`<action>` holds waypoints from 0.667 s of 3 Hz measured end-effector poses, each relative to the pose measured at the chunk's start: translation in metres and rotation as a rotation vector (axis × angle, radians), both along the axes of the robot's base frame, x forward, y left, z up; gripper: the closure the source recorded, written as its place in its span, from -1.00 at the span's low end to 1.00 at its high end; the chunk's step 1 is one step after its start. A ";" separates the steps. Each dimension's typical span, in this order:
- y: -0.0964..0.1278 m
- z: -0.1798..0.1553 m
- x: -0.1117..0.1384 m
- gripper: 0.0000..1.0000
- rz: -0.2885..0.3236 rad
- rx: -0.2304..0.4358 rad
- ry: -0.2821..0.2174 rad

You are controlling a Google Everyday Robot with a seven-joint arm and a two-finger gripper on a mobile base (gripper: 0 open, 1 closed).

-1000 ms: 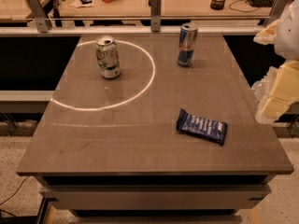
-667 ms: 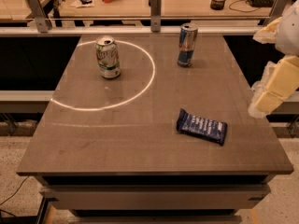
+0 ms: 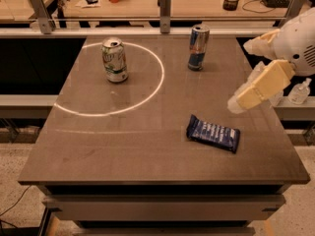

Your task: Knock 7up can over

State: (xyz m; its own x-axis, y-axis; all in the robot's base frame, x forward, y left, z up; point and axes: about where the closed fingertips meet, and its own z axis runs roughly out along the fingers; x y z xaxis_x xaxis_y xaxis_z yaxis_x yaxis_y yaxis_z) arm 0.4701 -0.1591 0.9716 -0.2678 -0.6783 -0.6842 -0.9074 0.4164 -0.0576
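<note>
Hovering over the table point(image 3: 147, 156), claw point(image 3: 235, 103) sits far from 7up can point(image 3: 114, 60).

Two cans point(image 3: 114, 59) point(image 3: 198, 47), one packet point(image 3: 213, 132); end effector point(image 3: 239, 101) at right.

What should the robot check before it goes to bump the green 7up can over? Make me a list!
1. 7up can standing upright, ready to be tipped: ok.
2. Nothing touching the 7up can inside the white ring: ok.
3. Gripper close to the 7up can: not ok. It hangs over the right side of the table, far from the can.
4. Lane between the blue-and-silver can and the blue snack packet: looks open, probably ok.
5. Gripper level with the 7up can's side: cannot tell.
</note>
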 end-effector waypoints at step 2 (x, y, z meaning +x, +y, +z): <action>0.073 -0.007 0.030 -1.00 -0.040 0.238 0.006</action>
